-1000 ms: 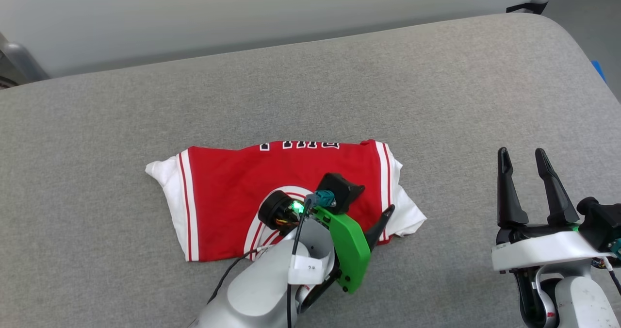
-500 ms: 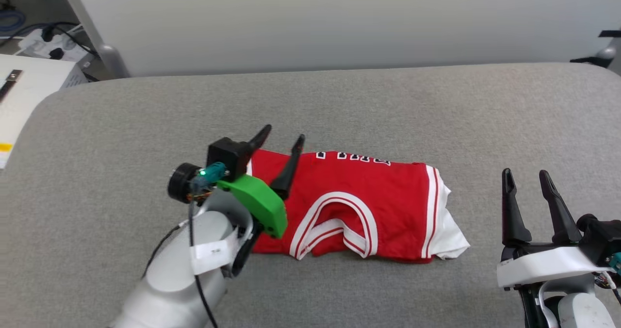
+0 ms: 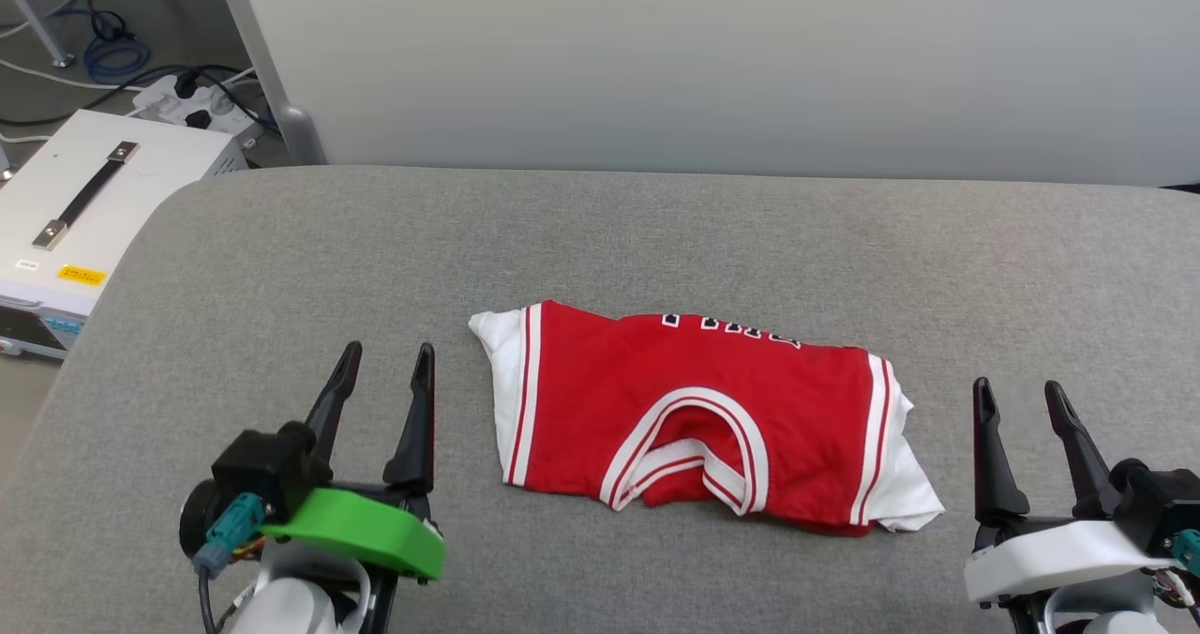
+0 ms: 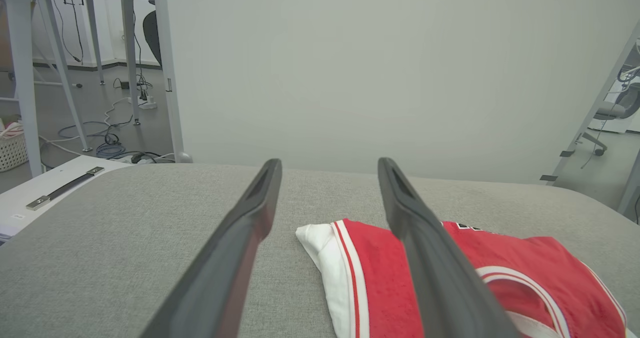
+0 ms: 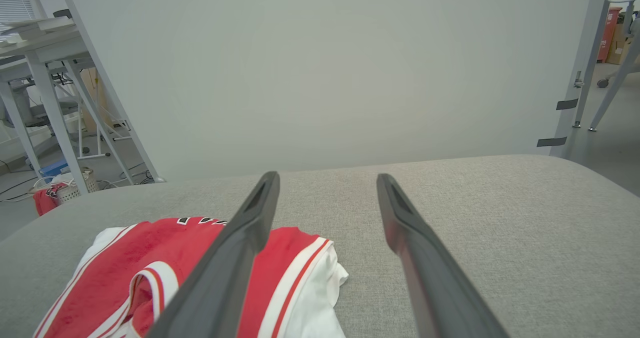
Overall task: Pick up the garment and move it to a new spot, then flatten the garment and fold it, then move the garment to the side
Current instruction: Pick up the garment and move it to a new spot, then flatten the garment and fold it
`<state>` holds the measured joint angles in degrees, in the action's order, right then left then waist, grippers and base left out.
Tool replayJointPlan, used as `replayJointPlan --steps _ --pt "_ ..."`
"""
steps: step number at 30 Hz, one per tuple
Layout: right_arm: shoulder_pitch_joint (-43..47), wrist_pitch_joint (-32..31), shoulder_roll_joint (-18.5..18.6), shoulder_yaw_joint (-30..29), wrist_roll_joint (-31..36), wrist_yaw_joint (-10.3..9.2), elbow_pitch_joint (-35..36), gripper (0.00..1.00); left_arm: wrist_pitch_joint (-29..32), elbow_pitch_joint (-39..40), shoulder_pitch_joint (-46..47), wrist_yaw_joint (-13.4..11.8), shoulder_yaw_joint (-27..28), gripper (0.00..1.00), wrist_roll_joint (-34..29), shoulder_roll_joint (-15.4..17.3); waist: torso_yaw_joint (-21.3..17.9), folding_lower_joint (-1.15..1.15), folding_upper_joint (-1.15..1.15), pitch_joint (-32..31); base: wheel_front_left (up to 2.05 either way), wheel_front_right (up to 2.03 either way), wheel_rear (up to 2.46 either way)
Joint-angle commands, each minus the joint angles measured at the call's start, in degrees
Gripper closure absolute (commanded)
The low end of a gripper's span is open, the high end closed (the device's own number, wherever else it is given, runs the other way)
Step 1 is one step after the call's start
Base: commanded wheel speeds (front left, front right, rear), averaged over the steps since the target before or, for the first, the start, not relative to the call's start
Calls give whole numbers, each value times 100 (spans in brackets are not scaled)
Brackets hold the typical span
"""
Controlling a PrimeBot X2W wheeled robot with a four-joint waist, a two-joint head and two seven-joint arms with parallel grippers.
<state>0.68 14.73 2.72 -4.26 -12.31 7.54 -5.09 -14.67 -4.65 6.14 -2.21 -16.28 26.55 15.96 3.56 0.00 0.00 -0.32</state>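
Two pincers sit nearest, fingers spread wide and gripping nothing: the left pincer (image 3: pixel 390 347) at near left, the right pincer (image 3: pixel 1017 385) at near right. Between them, touching neither, the folded red garment (image 3: pixel 600 381) lies on the grey bench (image 3: pixel 656 231), neck opening nearest, lettering along its far edge. Farther left, a white case (image 3: pixel 103 203) sits off the bench.

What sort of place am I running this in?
Likely a robotics lab or workshop, not a home: a grey padded table against a plain partition panel, a power strip and loose cables on the floor, and a white equipment case alongside.
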Motion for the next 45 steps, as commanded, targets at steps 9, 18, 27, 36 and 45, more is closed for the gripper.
replayJointPlan --steps 9,18,27,36,45 --pt "55 27 16 -22 85 -5 -76 0 -32 137 -387 434 430 0 -667 -512 65 0 0 75 0 0 0" --pt "-213 -1449 107 -145 182 -5 -353 0 -32 27 -331 709 704 0 -942 -774 140 0 0 342 0 0 0" --pt "-481 -3103 81 -367 204 -5 -838 0 -32 -93 -135 870 782 0 -1131 -910 321 0 0 677 0 0 0" --pt "-558 -3442 33 -225 247 -5 -1309 0 -32 -188 -34 936 809 0 -1236 -978 477 0 0 817 0 0 0" --pt "-579 -3194 46 -122 276 -5 -1503 100 -32 -282 -63 959 891 0 -1275 -997 419 0 0 659 0 0 0"
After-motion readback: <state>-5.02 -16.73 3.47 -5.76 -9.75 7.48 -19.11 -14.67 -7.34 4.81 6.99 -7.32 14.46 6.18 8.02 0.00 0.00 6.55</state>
